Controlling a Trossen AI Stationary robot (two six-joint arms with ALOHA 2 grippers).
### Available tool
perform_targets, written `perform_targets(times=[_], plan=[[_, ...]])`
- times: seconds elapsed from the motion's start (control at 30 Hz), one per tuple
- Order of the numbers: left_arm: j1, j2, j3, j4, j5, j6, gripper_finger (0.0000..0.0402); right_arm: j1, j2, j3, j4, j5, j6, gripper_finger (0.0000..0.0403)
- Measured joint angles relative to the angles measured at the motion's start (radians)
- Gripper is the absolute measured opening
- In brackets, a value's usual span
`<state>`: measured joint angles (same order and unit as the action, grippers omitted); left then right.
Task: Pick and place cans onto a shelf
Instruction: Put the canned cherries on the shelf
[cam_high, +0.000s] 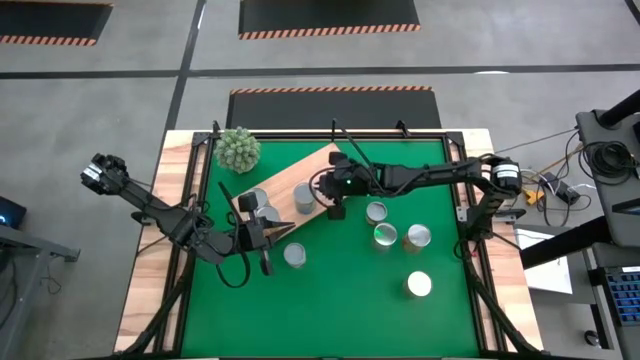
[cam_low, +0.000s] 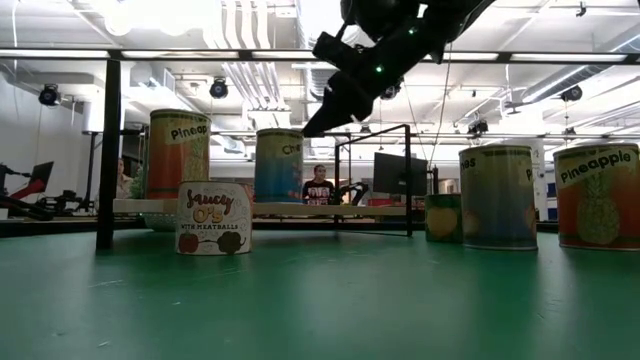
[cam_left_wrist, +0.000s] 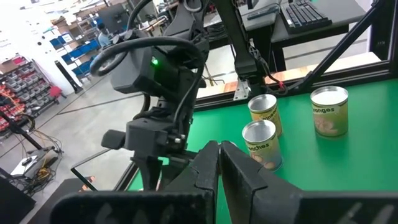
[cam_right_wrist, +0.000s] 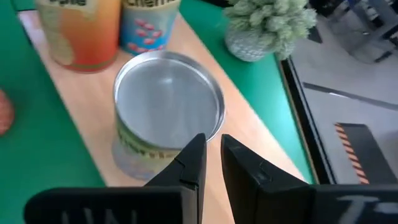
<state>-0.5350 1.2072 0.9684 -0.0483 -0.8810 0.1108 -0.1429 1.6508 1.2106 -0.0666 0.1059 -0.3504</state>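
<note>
Above the wood-grain shelf (cam_high: 300, 180), right gripper (cam_right_wrist: 213, 152) is closed on the rim of a round silver-topped can (cam_right_wrist: 166, 107).

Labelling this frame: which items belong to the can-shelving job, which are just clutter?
Job: cans on the shelf; cans on the mat; shelf; right gripper, closed on the rim of a shelved can; left gripper, shut.
Clutter: spiky plant; green mat.

In the low view, the short white can (cam_low: 213, 217) left of centre reads "Saucy O's with meatballs". The tall orange can (cam_low: 179, 153) behind it shows "Pineap", cut off. The blue can (cam_low: 279, 165) at centre shows "Ch". At the right edge, a can (cam_low: 598, 196) reads "Pineapple". In the left wrist view, a can (cam_left_wrist: 329, 111) at upper right shows "oranges", partly legible.
</note>
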Motion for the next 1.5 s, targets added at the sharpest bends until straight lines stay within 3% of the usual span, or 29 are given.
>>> perform_targets(times=[0.6, 0.97, 1.2, 1.5], plan=[[0.0, 0.0, 0.0, 0.0, 0.0, 0.0, 0.0, 0.066, -0.013, 0.084, -0.106, -0.001, -0.015, 0.0043], [0.0, 0.0, 0.0, 0.0, 0.0, 0.0, 0.0, 0.055, 0.001, 0.09, 0.074, -0.066, -0.077, 0.0043], [0.0, 0.0, 0.0, 0.0, 0.0, 0.0, 0.0, 0.051, 0.064, 0.09, 0.074, -0.072, -0.094, 0.0043], [0.0, 0.0, 0.0, 0.0, 0.0, 0.0, 0.0, 0.044, 0.08, 0.09, -0.001, 0.026, -0.119, 0.0043]])
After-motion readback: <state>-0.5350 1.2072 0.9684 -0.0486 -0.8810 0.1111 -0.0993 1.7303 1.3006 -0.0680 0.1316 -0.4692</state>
